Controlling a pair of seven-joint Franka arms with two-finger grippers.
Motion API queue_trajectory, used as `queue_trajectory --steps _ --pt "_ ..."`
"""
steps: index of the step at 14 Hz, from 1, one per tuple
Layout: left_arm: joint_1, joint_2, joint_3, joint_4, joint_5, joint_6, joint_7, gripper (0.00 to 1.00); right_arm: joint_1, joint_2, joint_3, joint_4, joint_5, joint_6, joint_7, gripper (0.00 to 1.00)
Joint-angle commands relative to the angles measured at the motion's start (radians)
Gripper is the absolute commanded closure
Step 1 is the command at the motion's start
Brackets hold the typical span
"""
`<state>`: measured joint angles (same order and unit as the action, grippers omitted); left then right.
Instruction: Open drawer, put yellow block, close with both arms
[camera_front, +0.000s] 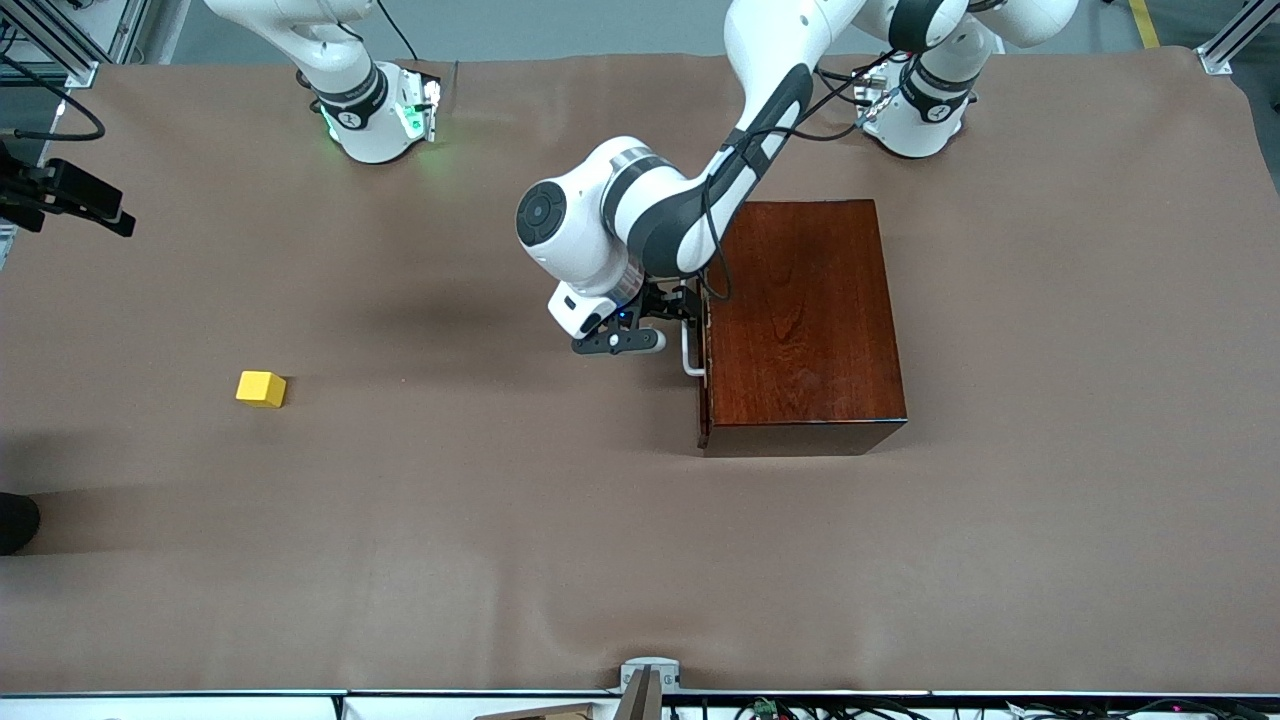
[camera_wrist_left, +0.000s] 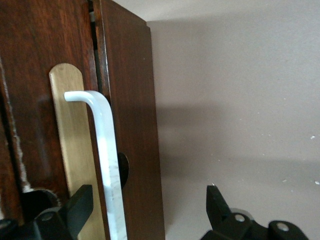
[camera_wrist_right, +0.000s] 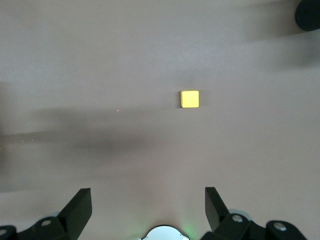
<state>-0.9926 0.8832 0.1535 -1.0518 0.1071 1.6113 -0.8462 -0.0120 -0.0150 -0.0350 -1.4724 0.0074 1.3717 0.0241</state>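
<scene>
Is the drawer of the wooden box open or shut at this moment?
Shut. The drawer front sits flush with the wooden box, no tray showing. The left tool is open around the white handle.

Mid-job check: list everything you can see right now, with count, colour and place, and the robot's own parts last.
wooden box: one, mahogany, toward the left arm's end of the table.
drawer: one, dark reddish-brown front, shut in the box.
handle: one, white, on the drawer front.
yellow block: one, yellow, on the table toward the right arm's end.
table: one, brown cover.
left gripper: one, black, open around the handle.
right gripper: one, black, open, above the table.
</scene>
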Motion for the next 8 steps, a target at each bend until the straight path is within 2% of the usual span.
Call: queue_trajectory --steps 1,8 --pt "-0.008 0.031 0.008 0.029 0.010 -0.004 -0.039 0.00 -0.005 -0.002 0.004 0.003 0.014 -0.005 -0.001 0.00" --pt "-0.009 0.039 0.003 0.036 -0.035 0.116 -0.188 0.00 -0.006 -0.002 0.004 0.003 0.013 -0.005 -0.001 0.00"
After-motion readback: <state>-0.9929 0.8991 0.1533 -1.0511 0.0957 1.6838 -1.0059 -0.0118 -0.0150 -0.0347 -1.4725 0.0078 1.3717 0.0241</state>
